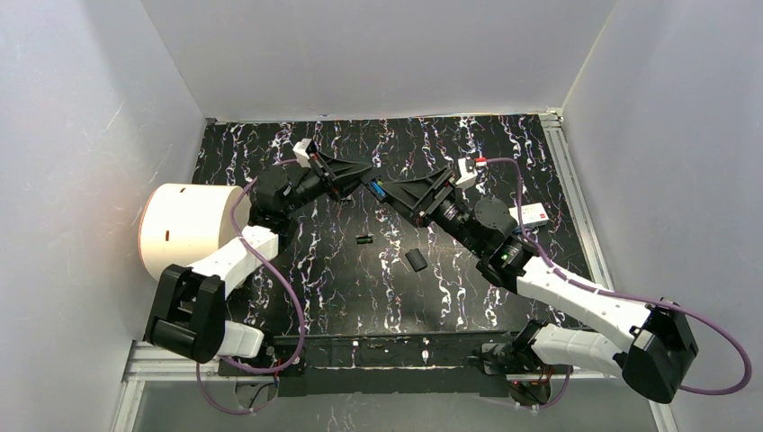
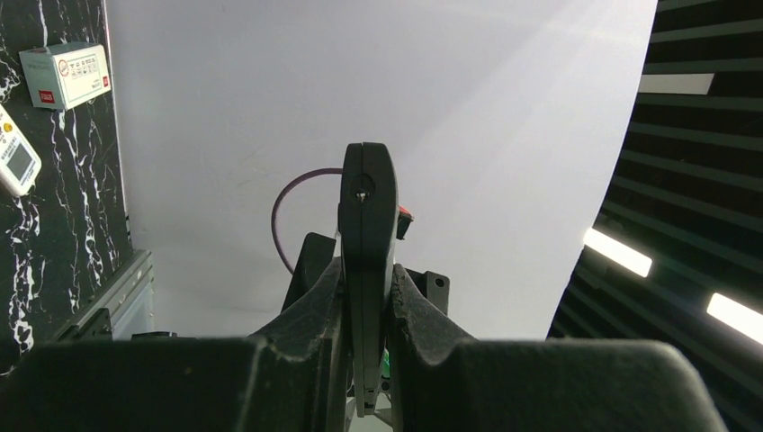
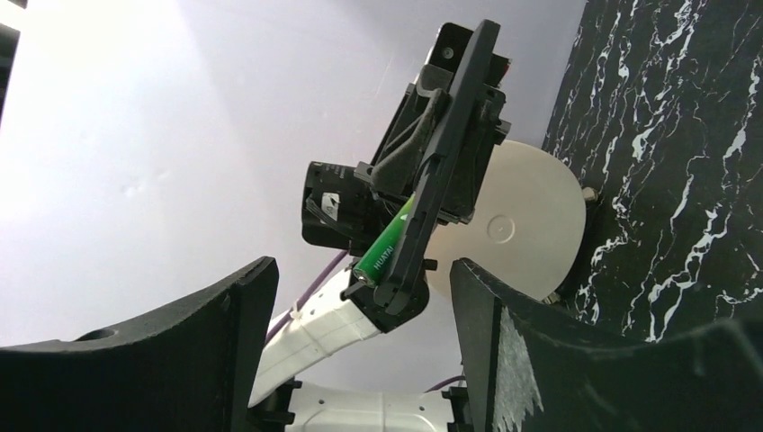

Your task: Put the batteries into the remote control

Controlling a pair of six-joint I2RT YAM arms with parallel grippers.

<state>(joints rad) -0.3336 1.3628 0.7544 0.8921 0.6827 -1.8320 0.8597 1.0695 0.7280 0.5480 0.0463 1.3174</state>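
Note:
My left gripper (image 1: 358, 180) is shut on a black remote control (image 1: 370, 185), lifted above the middle of the table. The left wrist view has it edge-on, the remote control (image 2: 367, 234) pinched between both fingers. A green battery (image 3: 387, 243) lies along the remote control (image 3: 450, 153), its silver end toward my right gripper (image 3: 362, 270). That gripper (image 1: 392, 194) stands open just short of the remote's end, with nothing between its fingers. A speck of blue (image 1: 378, 191) shows where the grippers meet. A green battery (image 1: 363, 239) lies on the table.
A small black cover-like piece (image 1: 416, 260) lies on the marbled table (image 1: 342, 288) near the green battery. A big white cylinder (image 1: 184, 229) stands at the left wall. A small white box (image 1: 533, 214) sits at the right, and a white handset with a screen (image 2: 13, 162) lies nearby.

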